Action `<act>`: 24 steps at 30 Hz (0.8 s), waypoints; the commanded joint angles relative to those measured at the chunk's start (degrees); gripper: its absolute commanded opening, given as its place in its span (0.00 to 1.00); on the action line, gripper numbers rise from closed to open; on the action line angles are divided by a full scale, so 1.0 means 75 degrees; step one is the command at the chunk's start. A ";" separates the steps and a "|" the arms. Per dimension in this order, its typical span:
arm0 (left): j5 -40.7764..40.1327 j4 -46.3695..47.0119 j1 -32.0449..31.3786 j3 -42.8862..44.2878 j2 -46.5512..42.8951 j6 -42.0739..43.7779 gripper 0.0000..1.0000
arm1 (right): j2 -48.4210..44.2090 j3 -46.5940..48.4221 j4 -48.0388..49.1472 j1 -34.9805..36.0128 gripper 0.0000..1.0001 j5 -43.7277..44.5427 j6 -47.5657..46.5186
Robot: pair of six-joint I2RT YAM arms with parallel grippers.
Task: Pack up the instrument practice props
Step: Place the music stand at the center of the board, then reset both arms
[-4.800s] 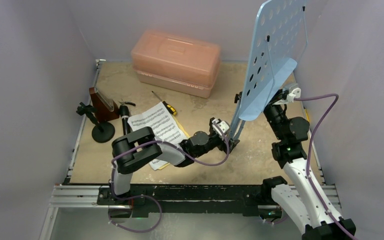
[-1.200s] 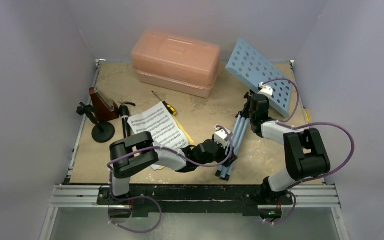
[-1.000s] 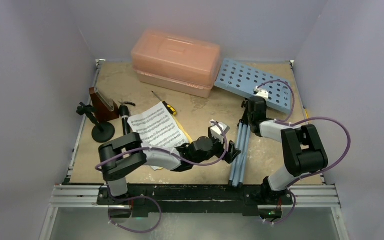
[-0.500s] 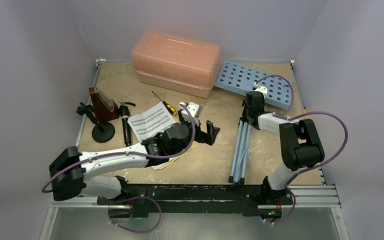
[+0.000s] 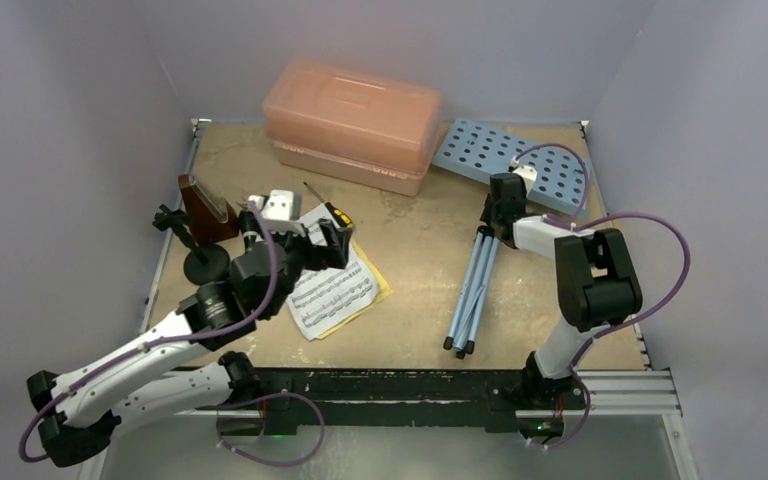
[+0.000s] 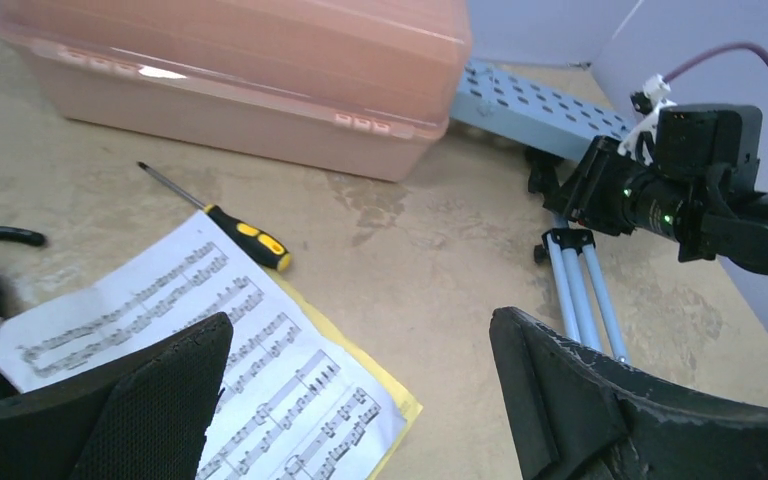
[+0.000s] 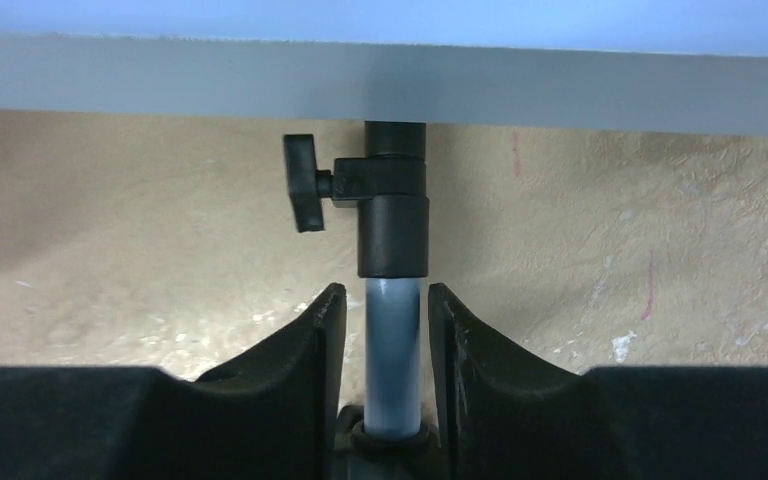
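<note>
The light-blue music stand lies flat on the table, with its perforated plate (image 5: 513,165) at the back right and its folded legs (image 5: 468,295) pointing toward me. My right gripper (image 5: 501,192) (image 7: 385,300) straddles the stand's pole (image 7: 395,340) just below its black clamp, narrowly open with a thin gap on each side. My left gripper (image 5: 325,240) (image 6: 360,400) hangs wide open over the white sheet music (image 5: 335,290) (image 6: 210,370), which rests on a yellow page (image 5: 380,288). The brown metronome (image 5: 205,208) and the black pipe with its round base (image 5: 200,262) stand at the left.
The pink plastic case (image 5: 350,120) (image 6: 230,70) sits shut at the back. A yellow-handled screwdriver (image 5: 337,214) (image 6: 250,237) lies beside the sheet music. My left arm stretches low across the front left. Lilac-grey walls close in both sides.
The stand's plate settled flat on the table. My left gripper opened fully, left the tripod legs and swung left over the sheet music. The right jaws loosened slightly on the pole.
</note>
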 commanded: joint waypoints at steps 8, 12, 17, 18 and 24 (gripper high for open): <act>-0.1473 -0.1795 0.0003 0.0941 -0.1508 0.0723 0.99 | -0.1765 0.0045 0.0035 -0.0034 0.68 -0.0374 0.0476; -0.2229 -0.2043 0.0006 0.1230 -0.1740 0.0780 0.99 | -0.2703 -0.0084 -0.0196 -0.0032 0.83 -0.0393 0.0510; -0.2358 -0.2098 0.0008 0.1424 -0.2225 0.1054 0.99 | -0.4505 -0.0406 -0.0423 -0.0034 0.98 -0.0352 0.0522; -0.2298 -0.2038 0.0014 0.1398 -0.2395 0.1155 0.99 | -0.4863 -0.0471 -0.0450 -0.0033 0.98 -0.0323 0.0513; -0.2170 -0.1337 0.0007 0.0768 -0.3865 0.1610 0.99 | -0.6889 -0.0505 -0.1071 -0.0028 0.98 -0.0068 0.0423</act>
